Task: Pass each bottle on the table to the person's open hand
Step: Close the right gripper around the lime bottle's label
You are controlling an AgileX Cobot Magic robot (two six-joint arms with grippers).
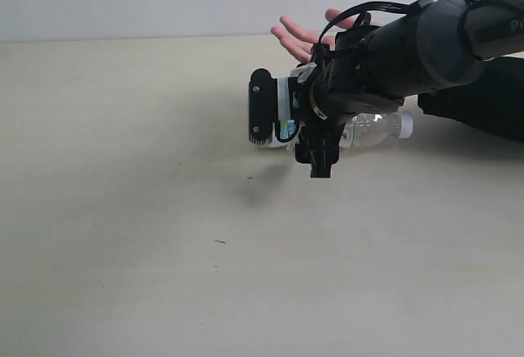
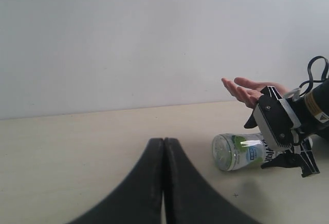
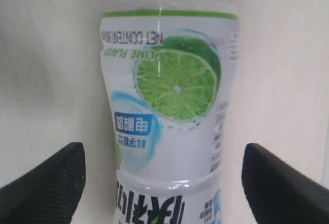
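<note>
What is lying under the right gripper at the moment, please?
A lime-labelled bottle lies on its side on the table, between the fingers of the open right gripper, not yet gripped. In the exterior view the gripper covers the bottle's middle; its underside is hidden.

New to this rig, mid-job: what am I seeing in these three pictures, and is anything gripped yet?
It is a two-armed robot. The wide picture looks across the table; the other two come from cameras on each wrist. One lime bottle lies on its side. The right gripper straddles it, jaws open with gaps either side, so nothing is held. The left gripper is shut and empty. A person's open hand is held out beyond the bottle.
</note>
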